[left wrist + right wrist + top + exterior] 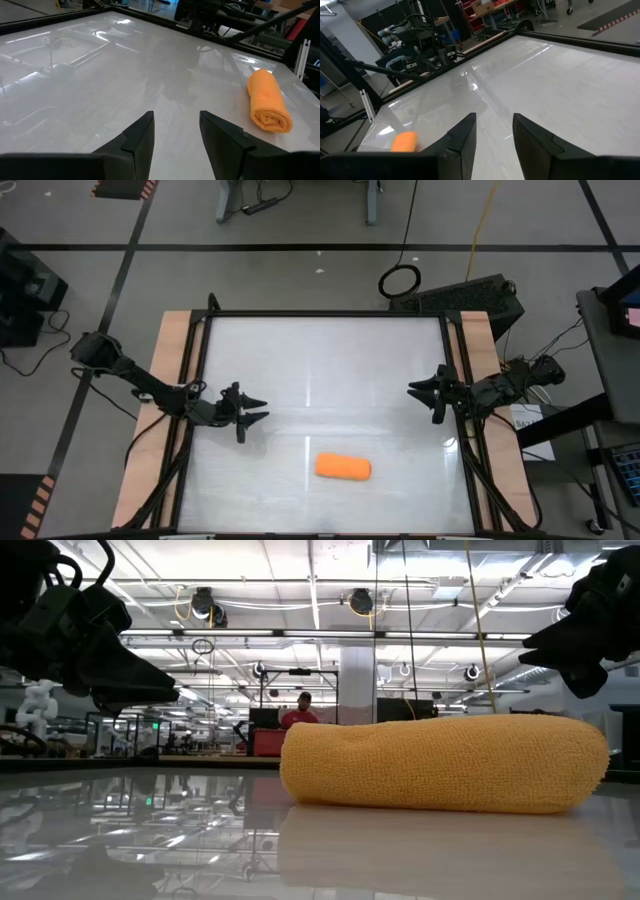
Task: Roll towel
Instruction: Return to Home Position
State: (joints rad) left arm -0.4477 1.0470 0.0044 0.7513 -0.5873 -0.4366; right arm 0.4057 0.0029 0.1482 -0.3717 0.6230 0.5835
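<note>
The orange towel (343, 468) lies rolled into a short cylinder on the white table, near its front edge and a little right of the middle. It rests on its long side in the low view (445, 765). The left wrist view shows its spiral end (270, 106); the right wrist view shows it small (404, 142). My left gripper (258, 410) is open and empty above the table's left part. My right gripper (414, 394) is open and empty above the table's right part. Both are clear of the towel.
A black frame (325, 314) borders the white table top, with wooden strips (170, 380) outside it on the left and right. A person in red (300, 712) is far back in the room beyond the table. Bare table lies between the grippers.
</note>
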